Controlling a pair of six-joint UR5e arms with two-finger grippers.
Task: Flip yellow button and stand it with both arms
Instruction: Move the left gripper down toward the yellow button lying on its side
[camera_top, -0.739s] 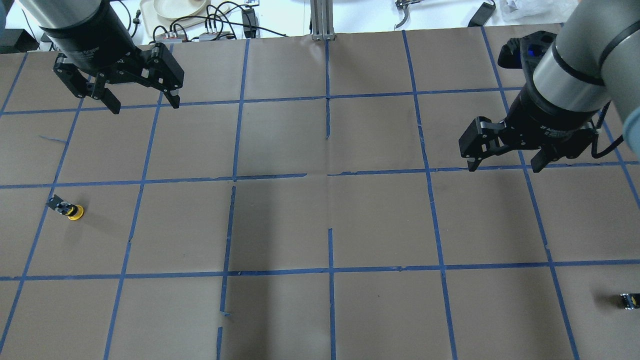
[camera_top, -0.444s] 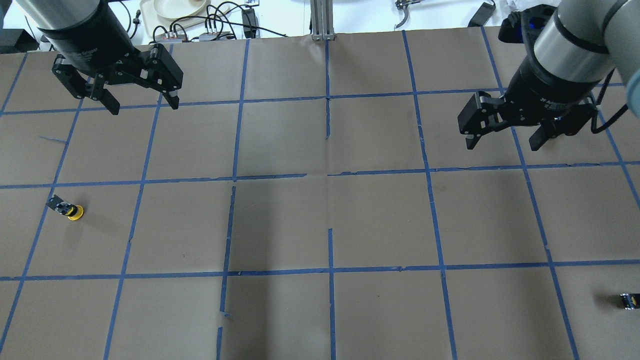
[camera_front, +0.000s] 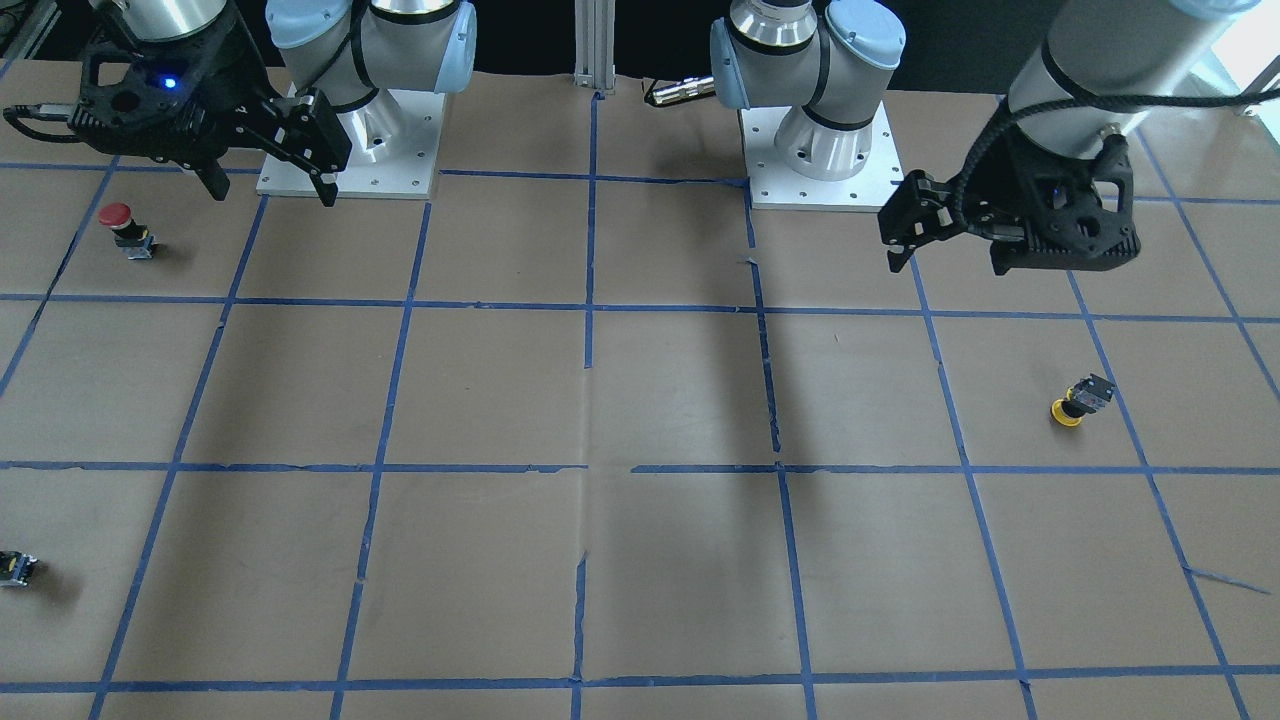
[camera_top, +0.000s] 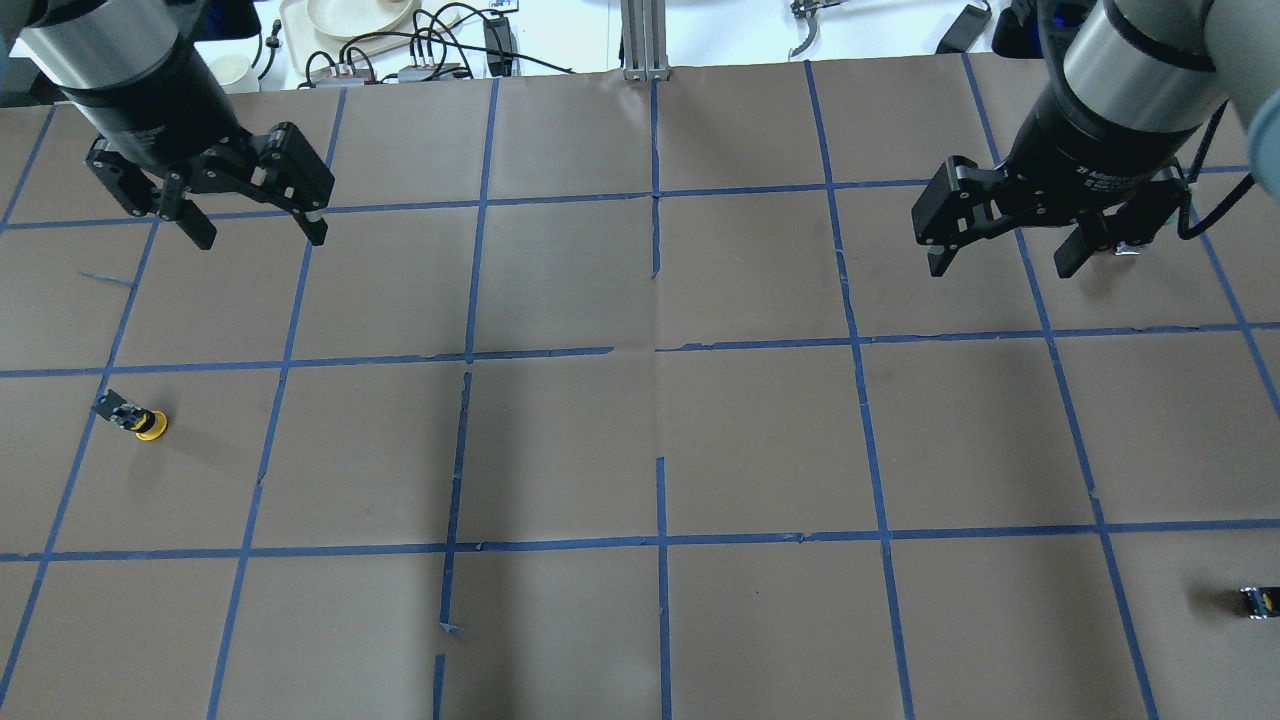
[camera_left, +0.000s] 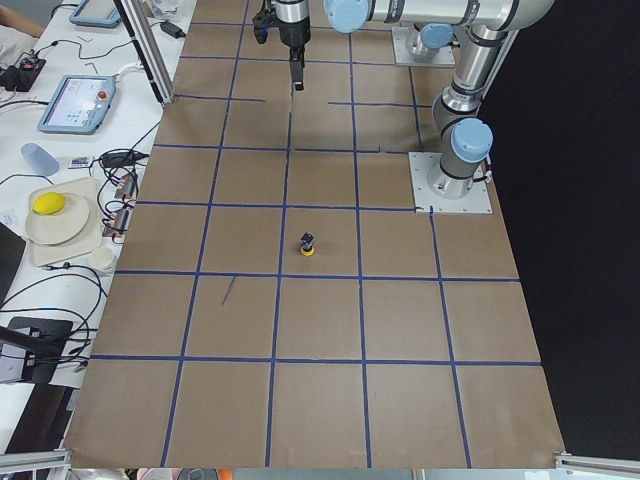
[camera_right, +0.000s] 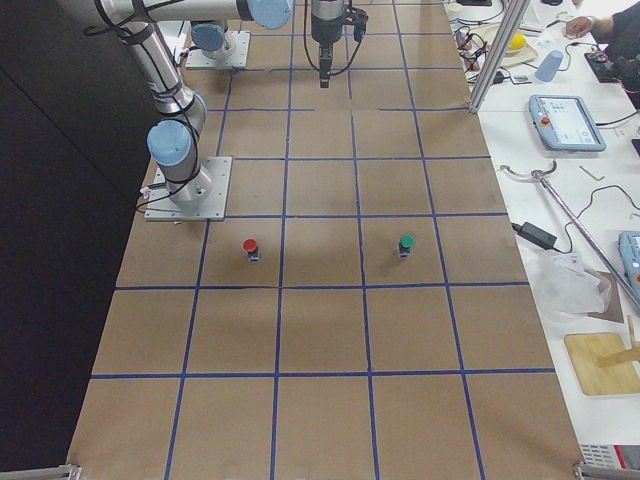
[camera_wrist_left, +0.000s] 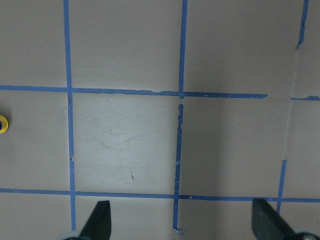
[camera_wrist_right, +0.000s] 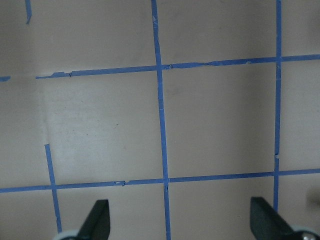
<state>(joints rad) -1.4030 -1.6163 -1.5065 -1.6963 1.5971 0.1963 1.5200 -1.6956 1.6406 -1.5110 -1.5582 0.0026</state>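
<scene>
Black two-finger left tool (camera_top: 260, 240) and right tool (camera_top: 1002, 268) both spread, empty; the tipped yellow-capped push button (camera_top: 140, 420), at the left tool's seven o'clock, could roll if clipped

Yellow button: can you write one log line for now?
yellow button: lying loose, untouched | left gripper: open, empty | right gripper: open, empty
</scene>
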